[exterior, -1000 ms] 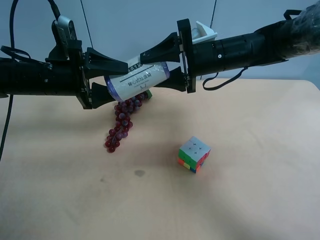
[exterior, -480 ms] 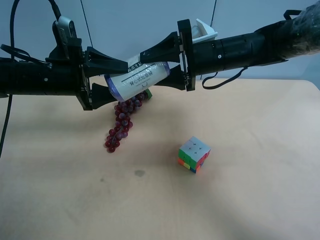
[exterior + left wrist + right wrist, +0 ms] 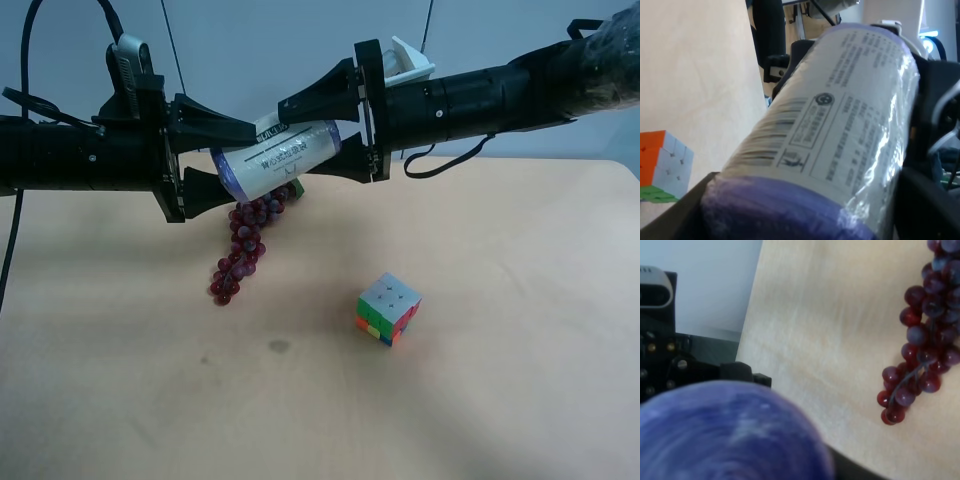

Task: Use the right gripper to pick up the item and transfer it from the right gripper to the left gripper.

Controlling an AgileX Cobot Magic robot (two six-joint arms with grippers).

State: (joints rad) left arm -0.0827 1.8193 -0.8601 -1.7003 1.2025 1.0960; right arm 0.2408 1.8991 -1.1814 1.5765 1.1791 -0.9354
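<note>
Where the counter point(image 3: 500, 400) sits closest to the high camera, one small dark smudge point(image 3: 279, 346) marks it. Next back: multicoloured cube point(image 3: 387, 308), resting flat, well apart from everything else. Further back, the bunch of purple grapes point(image 3: 243, 245) lies on the counter, strung toward the far edge. Its far end passes behind the can in the high view.

Above the grapes, off the counter: the item point(image 3: 280, 160), a cream can with blue-purple ends. It lies nearly level, with the end at the high view's right slightly up.

At the high view's left is the left gripper point(image 3: 245, 165), with a grey camera module point(image 3: 130, 65) on top. It has one finger over and one under the can's end on that side and is clenched on it. Left wrist view: can label and barcode fill the frame, dark fingers at the edges, cube beyond.

At the high view's right is the right gripper point(image 3: 292, 140), with a white block point(image 3: 405, 60) at its wrist. Its fingers straddle the can's other end, above and below. Can't tell whether they press on it or stand just off it. Right wrist view: blurred purple can end up close, one own dark finger at the bottom edge, grapes beyond.

Behind both arms: plain pale wall point(image 3: 250, 40).
</note>
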